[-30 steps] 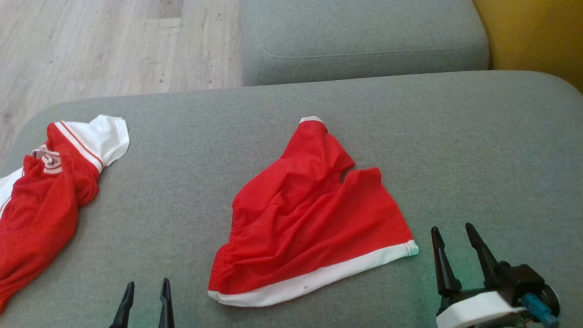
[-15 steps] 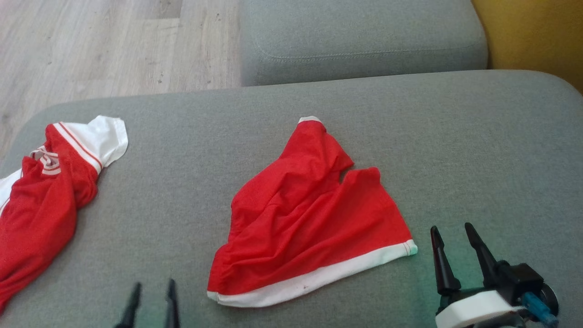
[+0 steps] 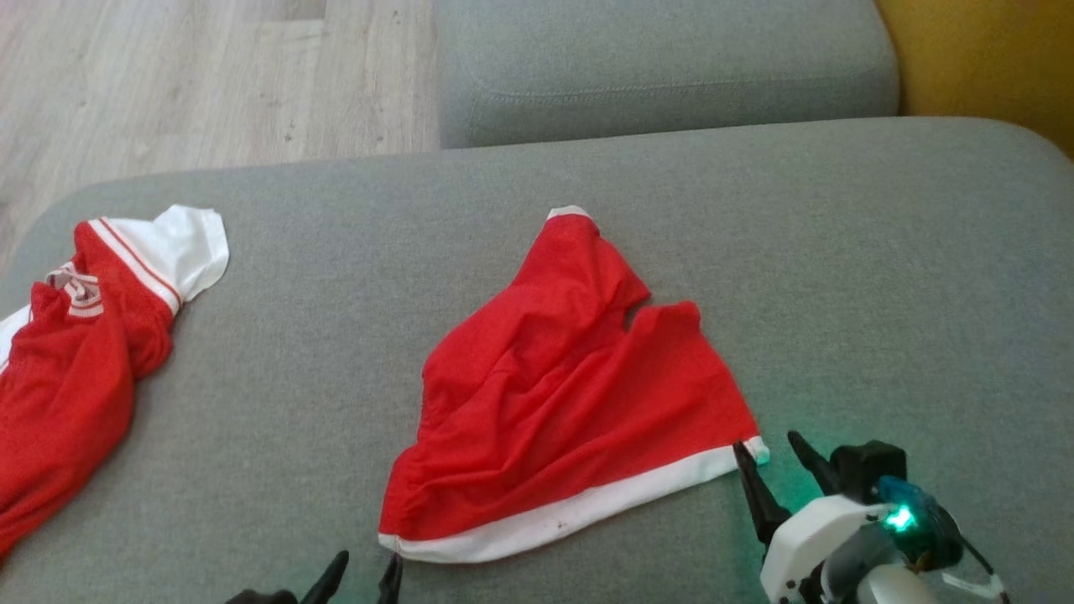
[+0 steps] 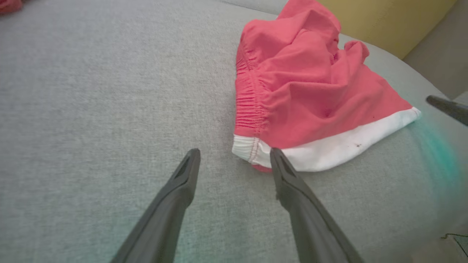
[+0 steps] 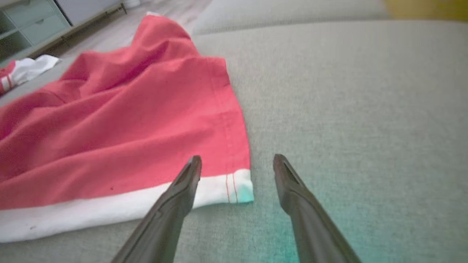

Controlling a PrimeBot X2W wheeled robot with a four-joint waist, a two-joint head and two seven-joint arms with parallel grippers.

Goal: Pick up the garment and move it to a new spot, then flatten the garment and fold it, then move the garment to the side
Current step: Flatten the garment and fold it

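A: Here's the picture. The red shorts lie rumpled in the middle of the grey sofa seat, with the white hem band along the near edge.

B: And both hands are right at that hem. The left hand sits at the bottom of the head view, just below the near-left corner of the band, fingers spread, nothing in them.

A: Its wrist camera agrees. The left hand has the white corner of the shorts between its two tips, and one finger overlaps the band. Contact? I can't tell from here.

B: You can see the gathered elastic waistband running up that left edge too. Now the other side: the right hand is at the far-right corner of the hem, a green light glowing on its wrist.

A: It's released as well, wide apart and empty. From its own camera the right hand straddles the corner of the shorts, one finger over the white band, the other over bare grey fabric.

B: So neither hand has a grip, and the shorts lie flat on the seat, creased through the middle.

A: Off to the left lies a red-and-white jersey, bunched up and well apart from the shorts.

B: Beyond the seat is a second grey cushion, with pale wood floor to its left.
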